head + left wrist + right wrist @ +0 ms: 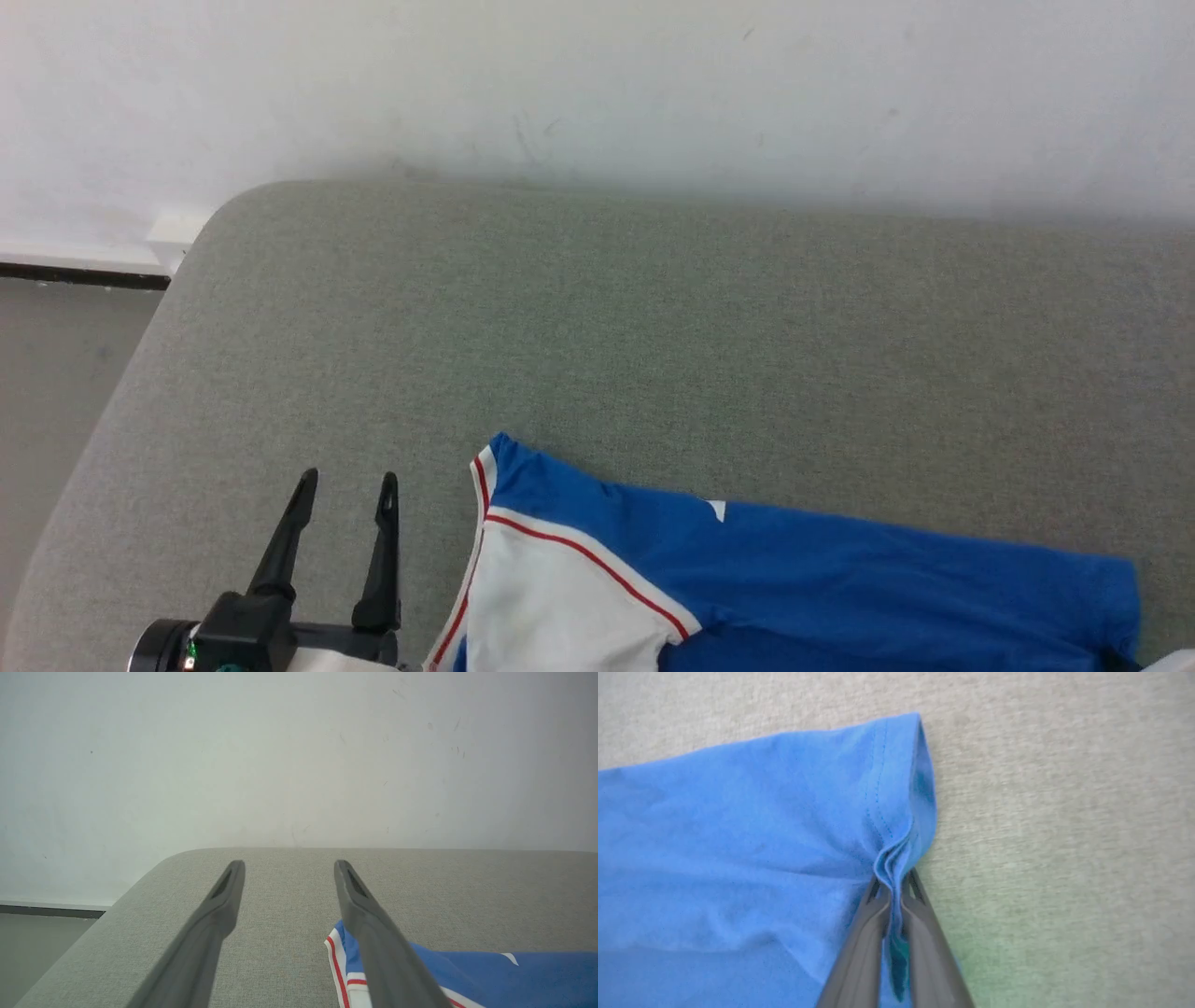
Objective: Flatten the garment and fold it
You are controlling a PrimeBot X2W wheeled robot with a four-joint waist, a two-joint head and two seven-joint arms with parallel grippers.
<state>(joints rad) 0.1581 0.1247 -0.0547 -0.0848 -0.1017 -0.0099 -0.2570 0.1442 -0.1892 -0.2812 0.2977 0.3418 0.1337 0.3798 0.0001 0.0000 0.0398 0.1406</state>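
Note:
The garment (840, 579), a royal-blue jersey with a white sleeve and red-striped trim, lies on the grey cushion at the lower right of the head view. My left gripper (347, 490) stands open just left of its white-trimmed corner, touching nothing. From the left wrist, that trimmed corner of the garment (348, 963) lies beside the right finger of my left gripper (289, 868). My right gripper (893, 884) is shut on a pinched fold of the garment's (761, 826) stitched blue hem.
The grey fabric surface (653, 327) runs back to a white wall (597, 84). Its rounded left corner drops to the floor (56, 373) on the left. Open cushion lies beyond and to the right of the jersey.

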